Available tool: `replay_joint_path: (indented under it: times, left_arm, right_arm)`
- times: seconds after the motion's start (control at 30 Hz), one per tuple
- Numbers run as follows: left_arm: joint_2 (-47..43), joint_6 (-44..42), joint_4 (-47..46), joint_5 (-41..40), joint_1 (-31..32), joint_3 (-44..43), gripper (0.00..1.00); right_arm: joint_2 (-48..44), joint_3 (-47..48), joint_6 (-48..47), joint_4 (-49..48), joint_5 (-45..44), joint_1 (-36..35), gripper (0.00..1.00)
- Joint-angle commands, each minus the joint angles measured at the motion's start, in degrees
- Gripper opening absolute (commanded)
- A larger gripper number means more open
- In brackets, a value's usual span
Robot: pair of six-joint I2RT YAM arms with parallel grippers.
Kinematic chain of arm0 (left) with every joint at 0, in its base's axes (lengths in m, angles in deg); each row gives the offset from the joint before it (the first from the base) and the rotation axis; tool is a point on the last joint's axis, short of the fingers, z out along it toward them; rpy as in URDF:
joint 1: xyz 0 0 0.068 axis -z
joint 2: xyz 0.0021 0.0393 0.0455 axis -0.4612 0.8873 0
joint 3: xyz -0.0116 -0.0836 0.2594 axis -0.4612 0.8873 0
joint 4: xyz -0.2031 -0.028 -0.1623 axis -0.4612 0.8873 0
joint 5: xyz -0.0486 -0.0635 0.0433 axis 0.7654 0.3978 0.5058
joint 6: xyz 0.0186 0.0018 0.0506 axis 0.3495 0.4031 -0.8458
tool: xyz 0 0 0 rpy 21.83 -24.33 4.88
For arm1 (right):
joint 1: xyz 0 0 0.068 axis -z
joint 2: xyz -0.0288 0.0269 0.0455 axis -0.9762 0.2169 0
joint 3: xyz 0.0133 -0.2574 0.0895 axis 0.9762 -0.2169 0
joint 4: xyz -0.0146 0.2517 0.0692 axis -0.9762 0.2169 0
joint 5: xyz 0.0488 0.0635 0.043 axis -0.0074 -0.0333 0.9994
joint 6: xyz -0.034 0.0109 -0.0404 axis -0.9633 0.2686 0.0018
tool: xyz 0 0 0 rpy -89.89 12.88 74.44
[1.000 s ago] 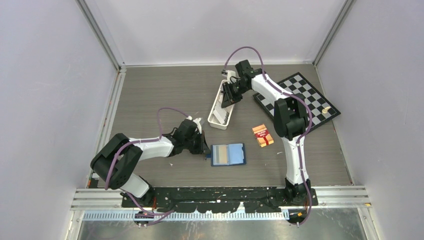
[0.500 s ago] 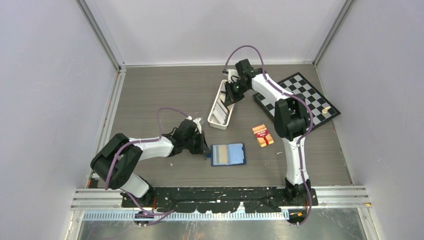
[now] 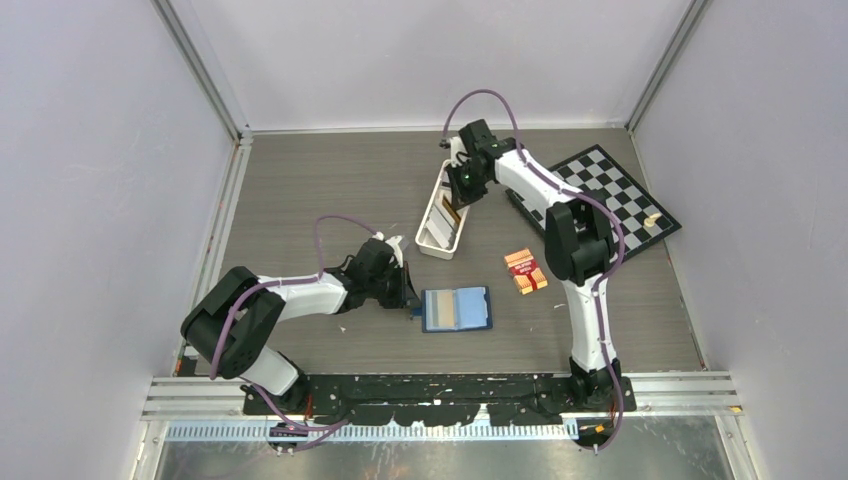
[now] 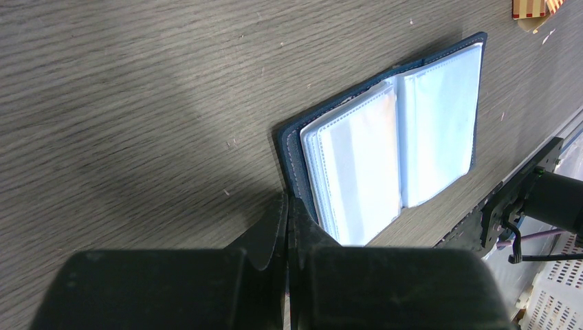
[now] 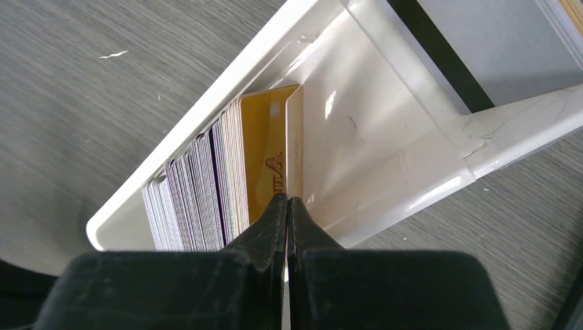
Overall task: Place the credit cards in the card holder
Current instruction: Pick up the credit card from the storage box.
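Top external view: on the grey wood-grain table (image 3: 330, 190) the right arm has swung its wrist slightly leftward over the white tray (image 3: 436, 250) since a second ago. The right gripper (image 3: 455, 200) has drawn its jaws together and now pinches the top edge of the gold card (image 5: 265, 148), which stands at the end of the row of credit cards (image 5: 199, 185) in the tray. The left arm has not moved. The left gripper (image 4: 289, 203) is closed tight, tips at the left edge of the open card holder (image 3: 457, 309); whether they nip its cover I cannot tell. The chessboard (image 3: 610, 195) fills the far right corner and the tray lies mid-table toward the far edge. The holder sits centrally near the front edge, with the red-orange pack (image 3: 525, 271) between holder and chessboard. Bare wood runs along the left and far edges. Pale lilac walls close three sides.
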Motion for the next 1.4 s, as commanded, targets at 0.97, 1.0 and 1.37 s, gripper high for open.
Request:
replay_joint_path:
  times: [0.97,1.0,1.37]
  left_arm:
    - [-0.51,-2.04,5.31,-4.13,-0.69,2.11,0.00]
    - [-0.52,-2.14,5.28,-4.29,-0.76,2.07,0.00]
    - [0.69,-3.15,5.50,-4.71,-0.99,1.05,0.00]
  right_arm:
    - [-26.61,-6.16,12.94,-3.67,-13.89,-6.13,0.00]
    - [-29.03,-8.12,14.46,-3.93,-12.94,-6.13,0.00]
    - [-54.41,-44.74,31.20,-12.79,5.20,-6.08,0.01]
